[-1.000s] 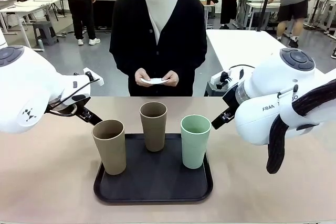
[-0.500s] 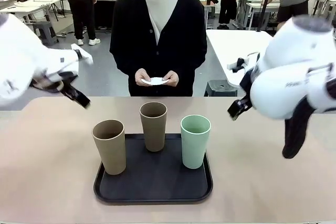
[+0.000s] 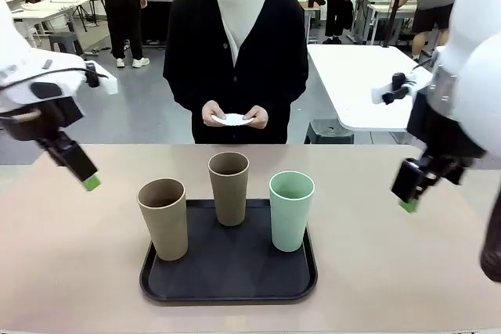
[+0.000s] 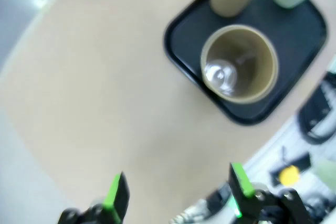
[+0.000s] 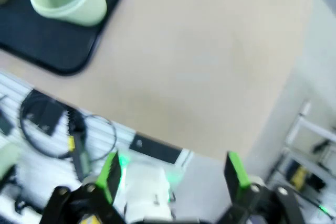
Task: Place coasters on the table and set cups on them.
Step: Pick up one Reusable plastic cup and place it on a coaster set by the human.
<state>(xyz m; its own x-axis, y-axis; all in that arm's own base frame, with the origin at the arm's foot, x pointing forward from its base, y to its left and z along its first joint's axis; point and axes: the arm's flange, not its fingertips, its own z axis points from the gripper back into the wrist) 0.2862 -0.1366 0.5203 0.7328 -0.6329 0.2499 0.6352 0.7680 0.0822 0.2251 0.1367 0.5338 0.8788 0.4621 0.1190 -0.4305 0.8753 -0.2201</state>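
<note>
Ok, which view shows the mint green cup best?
Front view: the mint green cup stands whole on the black tray. Right wrist view looks into it from above; left wrist view catches a blurred edge.

First tan-brown cup (image 3: 163,220): tall tapered handleless tumbler, upright, mouth up, on black tray (image 3: 235,283) at middle of left side. Second tan-brown cup (image 3: 229,189): same shape, upright, at tray's far edge, middle. Mint green cup (image 3: 291,213): upright, on tray's right side. None touching. Coasters (image 3: 233,120): thin, white, held in person's hands (image 3: 254,117), beyond tray's far edge; count unclear. Table (image 3: 70,256): beige-tan, matte, under tray.
</note>
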